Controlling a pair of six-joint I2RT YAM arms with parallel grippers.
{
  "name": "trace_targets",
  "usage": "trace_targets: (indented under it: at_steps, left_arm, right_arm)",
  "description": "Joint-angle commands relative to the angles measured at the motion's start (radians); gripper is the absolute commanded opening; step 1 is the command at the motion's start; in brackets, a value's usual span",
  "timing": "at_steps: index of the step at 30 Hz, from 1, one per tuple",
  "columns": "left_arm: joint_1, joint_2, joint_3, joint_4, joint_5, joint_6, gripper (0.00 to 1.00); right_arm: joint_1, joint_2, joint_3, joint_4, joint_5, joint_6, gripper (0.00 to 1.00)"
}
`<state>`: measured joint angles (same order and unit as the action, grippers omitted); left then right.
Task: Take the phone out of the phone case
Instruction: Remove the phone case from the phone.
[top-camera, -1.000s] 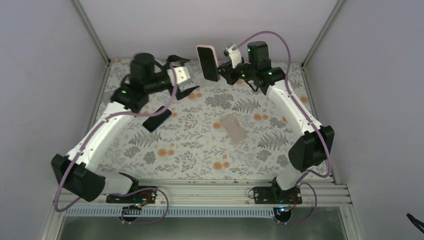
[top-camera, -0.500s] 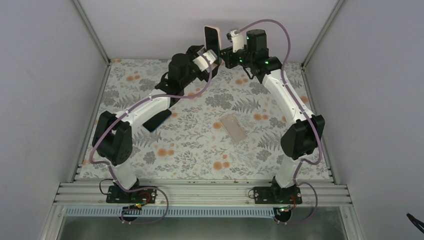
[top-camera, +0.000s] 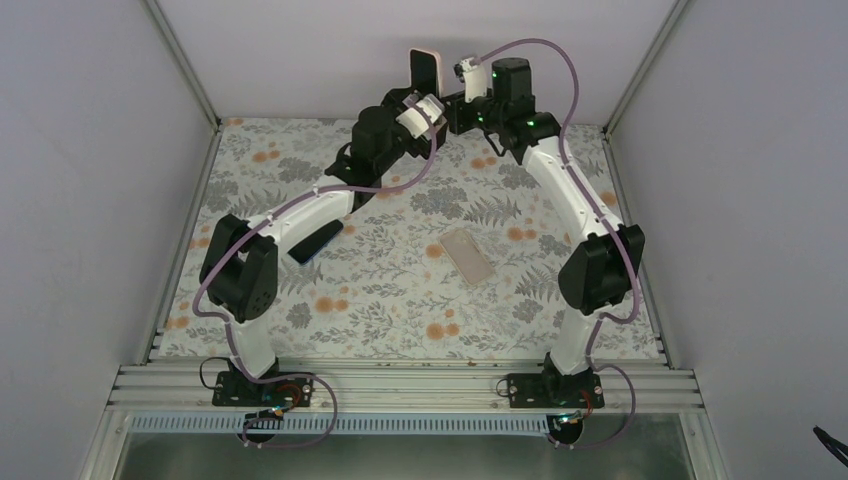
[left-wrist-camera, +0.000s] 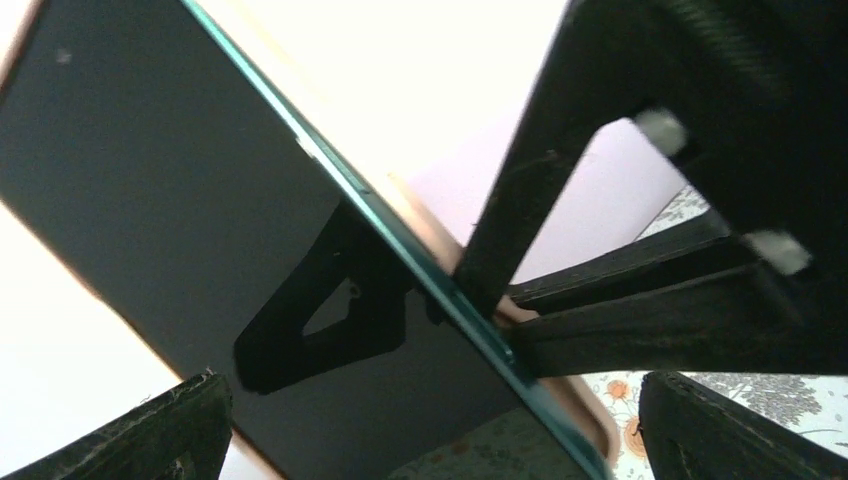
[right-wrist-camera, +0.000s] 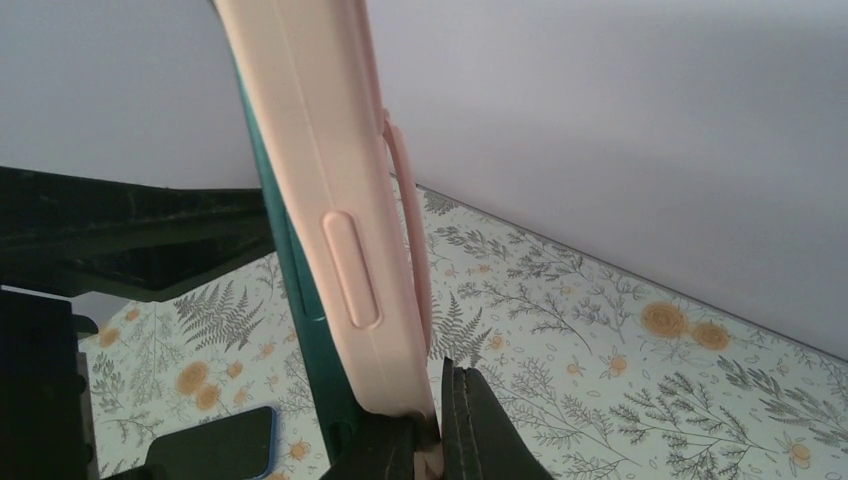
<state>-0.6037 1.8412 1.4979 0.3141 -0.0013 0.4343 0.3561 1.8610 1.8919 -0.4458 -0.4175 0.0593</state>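
My right tool (right-wrist-camera: 432, 440) is clenched on the side edge of the pink case (right-wrist-camera: 335, 200), holding the phone (left-wrist-camera: 200, 200) upright above the desk's (top-camera: 400, 290) far edge. My left tool (top-camera: 420, 103) is spread wide, facing the screen.

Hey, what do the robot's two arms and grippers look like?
The left arm and right arm both have white links between bulky black joint housings. A purple cable loops along each. Small green lights glow near the right wrist. The gripper fingers are black.
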Motion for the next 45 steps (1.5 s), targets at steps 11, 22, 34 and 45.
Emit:
trace_targets:
  at_steps: [11, 22, 34, 45]
  left_arm:
    - [0.007, -0.04, -0.055, 0.058, -0.035, 0.009, 1.0]
    - [0.021, -0.06, -0.099, 0.118, -0.082, -0.005, 1.0]
    - [0.027, -0.041, -0.041, 0.071, -0.051, -0.029, 1.0]
    - [0.027, -0.036, 0.001, 0.05, -0.065, -0.035, 1.0]
  right_arm:
    - [-0.026, -0.037, 0.014, 0.108, -0.033, 0.025, 0.04]
    - [-0.026, -0.041, 0.01, 0.108, -0.044, 0.028, 0.04]
    - [-0.026, -0.036, 0.02, 0.107, -0.051, 0.029, 0.03]
    - [-0.026, -0.022, 0.03, 0.106, -0.056, 0.034, 0.03]
